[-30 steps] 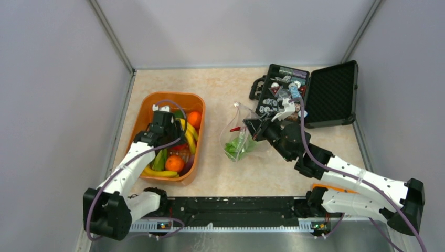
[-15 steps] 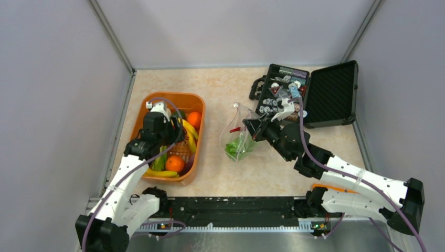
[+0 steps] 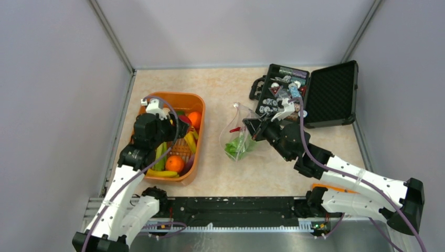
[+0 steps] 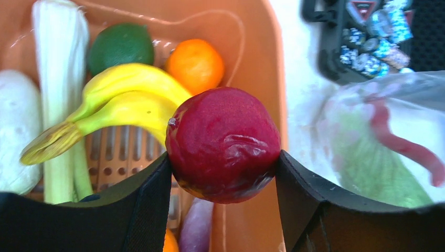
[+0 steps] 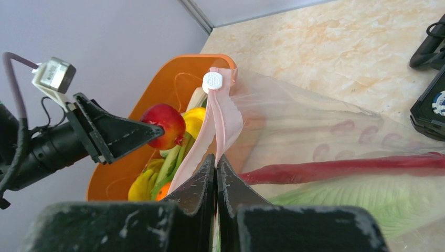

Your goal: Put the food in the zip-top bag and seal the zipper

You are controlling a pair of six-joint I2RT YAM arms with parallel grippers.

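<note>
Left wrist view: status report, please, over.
Left gripper shut on red fruit above orange tub. Right gripper pinches zip-top bag mouth. No obstruction seen between.

- The table [image 3: 220, 84] has a pale beige, marble-patterned top, seen from above in the top view, and grey walls stand along its left, far and right edges.
- An orange tub [image 3: 198, 152] stands on the left part of the table, close to the left wall.
- The zip-top bag [image 3: 237, 137], clear and crinkled, rests its lower end on the middle of the table, between tub and case, touching neither.
- A black case [image 3: 330, 94] lies open at the far right, its foam-lined lid laid back toward the right wall.
- A black rail [image 3: 236, 205] runs along the near edge.
- A small orange piece [image 3: 321, 187] lies near the rail's right end, mostly hidden.
</note>
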